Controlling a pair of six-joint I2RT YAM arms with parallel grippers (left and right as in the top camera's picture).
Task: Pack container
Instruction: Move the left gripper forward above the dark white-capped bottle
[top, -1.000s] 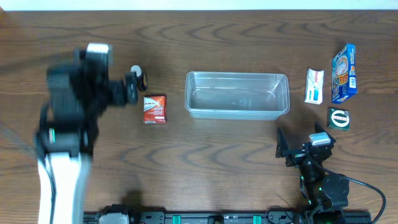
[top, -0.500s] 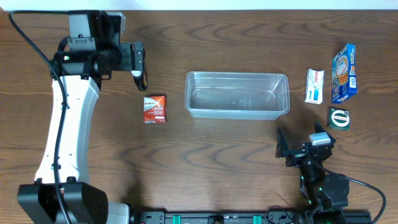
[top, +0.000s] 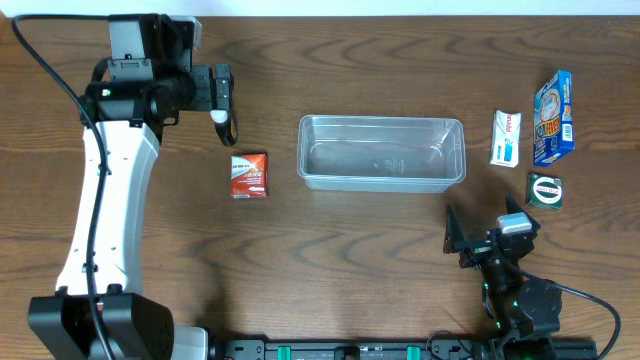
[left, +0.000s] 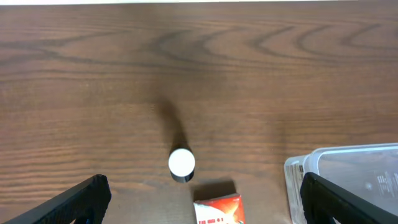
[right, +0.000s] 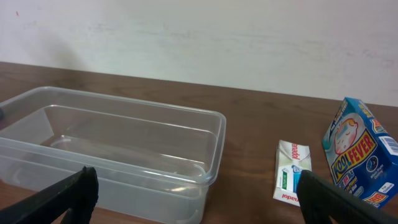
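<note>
The clear plastic container (top: 381, 152) lies empty mid-table; it also shows in the right wrist view (right: 118, 146) and at the right edge of the left wrist view (left: 348, 177). My left gripper (top: 222, 103) is open and empty, held high over the far left of the table, above a small black cylinder with a white top (left: 181, 163) and a red box (top: 249, 175), which shows in the left wrist view (left: 217, 210) too. My right gripper (top: 482, 224) is open and empty, held well above the table near the front right, facing the container.
Right of the container lie a white toothpaste box (top: 505, 138), a blue Koolfever box (top: 553, 118) and a small green packet (top: 545, 190). The white box (right: 291, 171) and the blue box (right: 360, 152) also show in the right wrist view. A white wall runs behind the table.
One second ago the left arm was blurred in motion at the left; it has swung up to the far left and has held still for the last half second. The right arm has not moved.
</note>
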